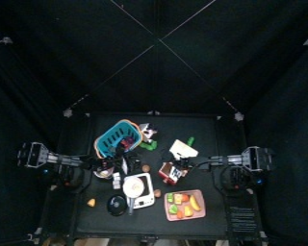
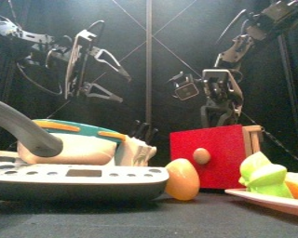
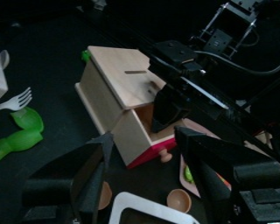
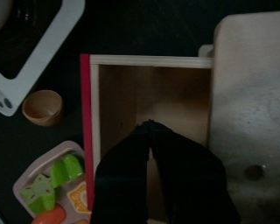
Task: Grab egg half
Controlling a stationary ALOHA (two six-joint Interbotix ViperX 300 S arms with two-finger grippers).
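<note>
You have on the black table (image 2: 64, 223): a pale wooden drawer box with red front (image 2: 209, 156) and tan knob; a tan-brown egg half (image 2: 182, 179); a white-and-black toy stove (image 2: 77, 177); a teal basket (image 1: 115, 137); green toy vegetables (image 2: 264, 173); two black tools.

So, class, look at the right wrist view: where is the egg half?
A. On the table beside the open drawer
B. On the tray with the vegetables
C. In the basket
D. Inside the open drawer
A: the egg half lies on the black table, just outside the red front of the drawer, and the part of the drawer's wooden floor that shows is bare.
</note>
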